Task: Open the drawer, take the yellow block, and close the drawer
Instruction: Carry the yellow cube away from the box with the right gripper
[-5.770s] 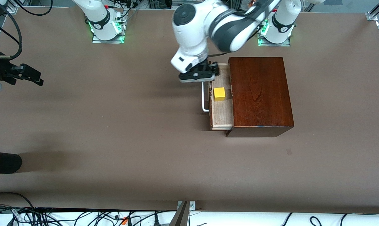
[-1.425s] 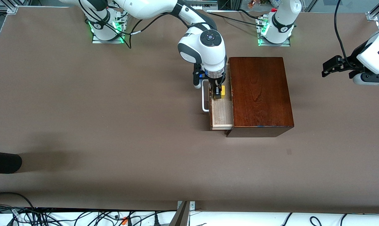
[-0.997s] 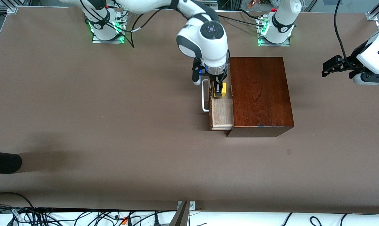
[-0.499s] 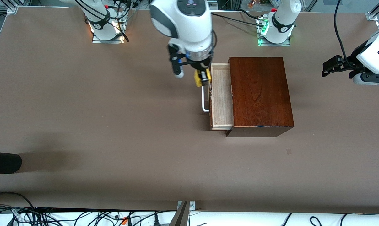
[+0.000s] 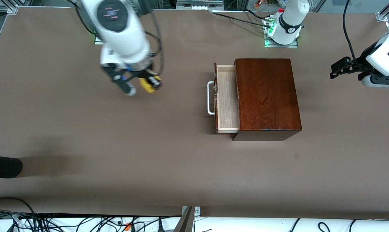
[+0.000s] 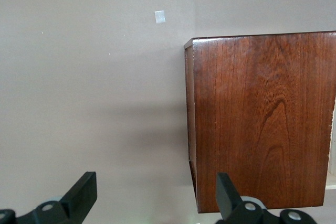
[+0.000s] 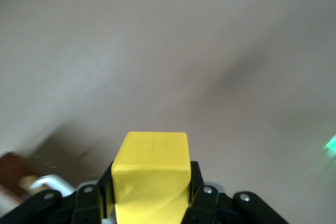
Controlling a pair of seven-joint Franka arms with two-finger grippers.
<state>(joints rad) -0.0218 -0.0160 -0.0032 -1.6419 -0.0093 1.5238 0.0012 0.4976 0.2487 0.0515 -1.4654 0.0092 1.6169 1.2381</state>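
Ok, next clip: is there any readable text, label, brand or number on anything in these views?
None can be read.
wooden box, drawer, yellow block: plain, no markings.
Pink marks on the right arm's wrist cap: too blurred to read.
Small pale square on the table: blank.

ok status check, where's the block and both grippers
Right gripper shut on yellow block, up over bare table toward the right arm's end. Left gripper open, waiting off the wooden box's end. Drawer open, empty. Nothing in the way.
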